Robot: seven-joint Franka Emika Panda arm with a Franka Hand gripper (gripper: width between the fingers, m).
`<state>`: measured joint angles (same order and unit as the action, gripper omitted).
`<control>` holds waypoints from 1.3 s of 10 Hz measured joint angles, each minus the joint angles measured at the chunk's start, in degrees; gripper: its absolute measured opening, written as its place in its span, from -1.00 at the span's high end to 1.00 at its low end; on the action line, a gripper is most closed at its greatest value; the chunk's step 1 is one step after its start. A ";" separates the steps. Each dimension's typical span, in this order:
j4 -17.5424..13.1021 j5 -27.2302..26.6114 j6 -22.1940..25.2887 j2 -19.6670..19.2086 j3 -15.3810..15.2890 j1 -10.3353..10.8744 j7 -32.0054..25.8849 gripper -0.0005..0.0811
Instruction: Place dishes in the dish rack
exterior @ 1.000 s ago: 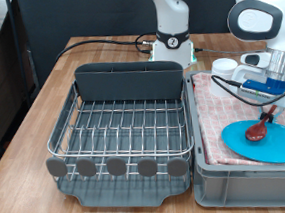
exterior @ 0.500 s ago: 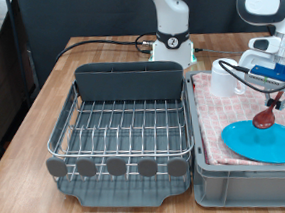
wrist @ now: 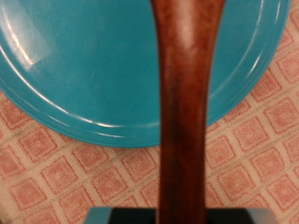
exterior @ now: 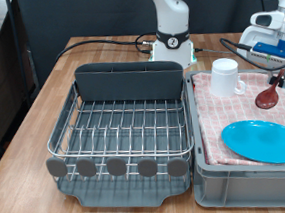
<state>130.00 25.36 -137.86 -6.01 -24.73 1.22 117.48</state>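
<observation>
My gripper (exterior: 278,75) is at the exterior view's far right, above the grey crate, shut on the handle of the reddish-brown wooden spoon (exterior: 268,97). The spoon hangs bowl-down in the air beside the white mug (exterior: 225,76). The light-blue plate (exterior: 266,140) lies flat on the pink checked cloth (exterior: 219,115), below the spoon. In the wrist view the spoon handle (wrist: 187,103) runs down the middle, with the plate (wrist: 84,65) and cloth (wrist: 56,177) behind it. The dish rack (exterior: 124,128) stands empty at the exterior view's left of the crate.
The grey crate (exterior: 244,178) holds the cloth, mug and plate. The robot base (exterior: 174,38) stands behind the rack, with black cables (exterior: 107,41) along the wooden table. The rack's dark bin (exterior: 130,79) is at its back, and grey discs (exterior: 118,167) line its front edge.
The gripper has lifted the spoon off the plate and carried it up and towards the exterior view's right. The mug, once partly hidden by the arm, now shows fully.
</observation>
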 joint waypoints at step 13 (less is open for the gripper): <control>2.38 -11.96 13.96 12.39 1.34 -0.01 -8.49 0.76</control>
<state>132.37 13.39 -123.90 6.38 -23.38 1.22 108.99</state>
